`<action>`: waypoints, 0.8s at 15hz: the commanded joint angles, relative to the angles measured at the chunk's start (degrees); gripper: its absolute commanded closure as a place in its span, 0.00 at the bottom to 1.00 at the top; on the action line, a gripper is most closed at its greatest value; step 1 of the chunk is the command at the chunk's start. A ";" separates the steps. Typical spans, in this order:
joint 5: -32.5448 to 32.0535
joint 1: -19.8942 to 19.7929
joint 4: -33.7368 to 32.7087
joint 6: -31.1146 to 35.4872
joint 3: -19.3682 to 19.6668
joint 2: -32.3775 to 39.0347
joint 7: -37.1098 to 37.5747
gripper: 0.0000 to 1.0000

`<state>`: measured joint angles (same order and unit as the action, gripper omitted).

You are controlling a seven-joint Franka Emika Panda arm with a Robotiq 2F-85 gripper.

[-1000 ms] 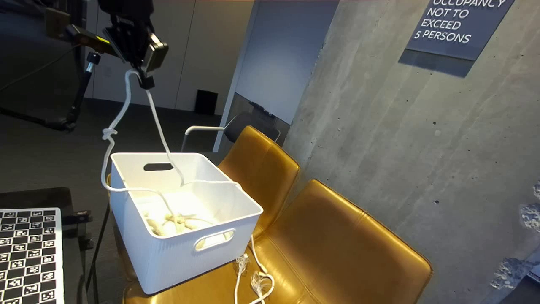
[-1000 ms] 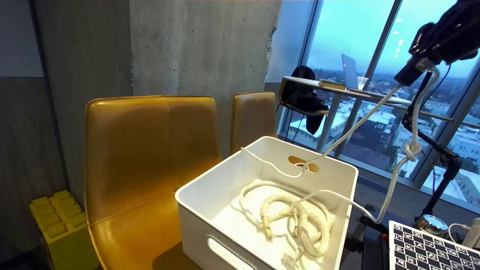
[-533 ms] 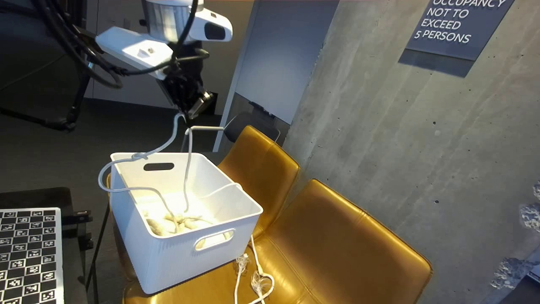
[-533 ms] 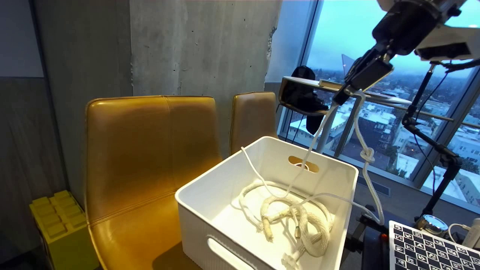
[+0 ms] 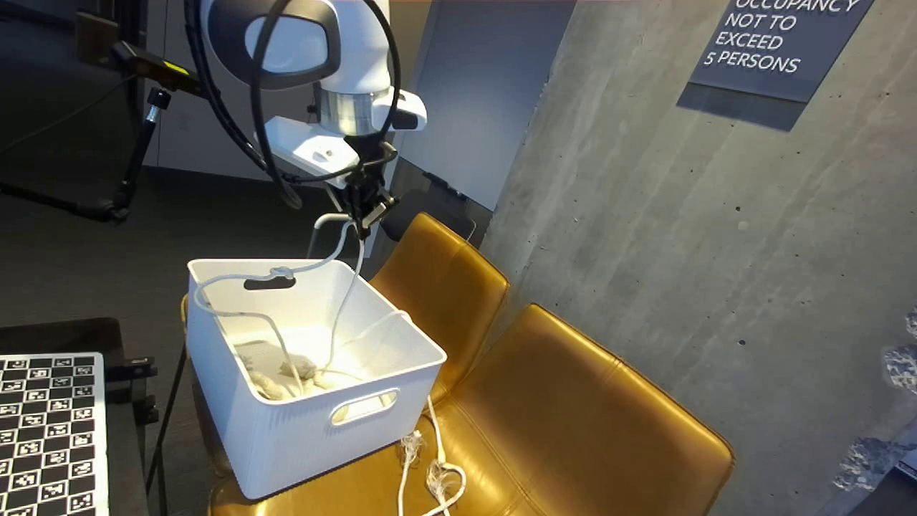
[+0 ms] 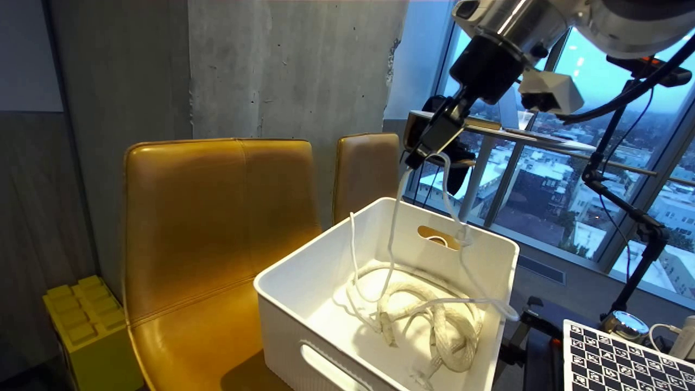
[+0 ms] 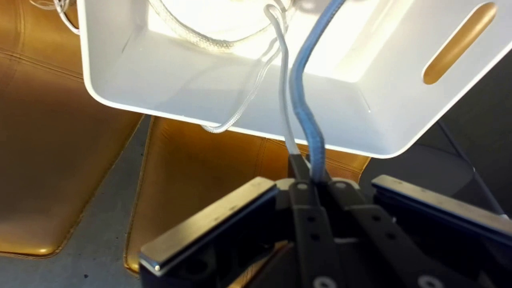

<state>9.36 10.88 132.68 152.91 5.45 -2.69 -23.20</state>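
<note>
My gripper (image 5: 363, 233) hangs above the far end of a white bin (image 5: 322, 444), its fingers shut on a white rope (image 6: 392, 233). Two strands drop from the fingertips into the bin. One carries a knot (image 5: 281, 272) and bows out over the bin's side before curving back in. In the wrist view the nearer strand of the rope (image 7: 304, 108) looks blue in shadow and enters between the fingers. Thicker coils of rope (image 6: 456, 347) lie on the bin floor. Another length crosses the bin's rim (image 7: 176, 116). The exact pinch point is hidden by the fingers.
The bin stands on a gold chair (image 5: 587, 401); frayed rope ends (image 5: 438, 476) lie on its seat. A checkered board (image 6: 630, 358) is beside the bin. A concrete wall (image 5: 645, 236) rises behind the chairs. A black stand (image 6: 624, 212) is near the window.
With the rope held throughout, my gripper has come down and across toward the bin's far end. The knotted strand has swung in toward the bin, and the other strand hangs deeper inside.
</note>
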 commanded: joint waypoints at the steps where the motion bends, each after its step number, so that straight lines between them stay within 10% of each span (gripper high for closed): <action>1: -2.09 -3.35 -4.63 0.65 -3.39 5.47 2.73 0.71; 12: -6.97 -8.67 -10.91 -3.07 -4.72 10.18 5.25 0.03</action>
<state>4.43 4.22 126.15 151.36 1.16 4.18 -19.53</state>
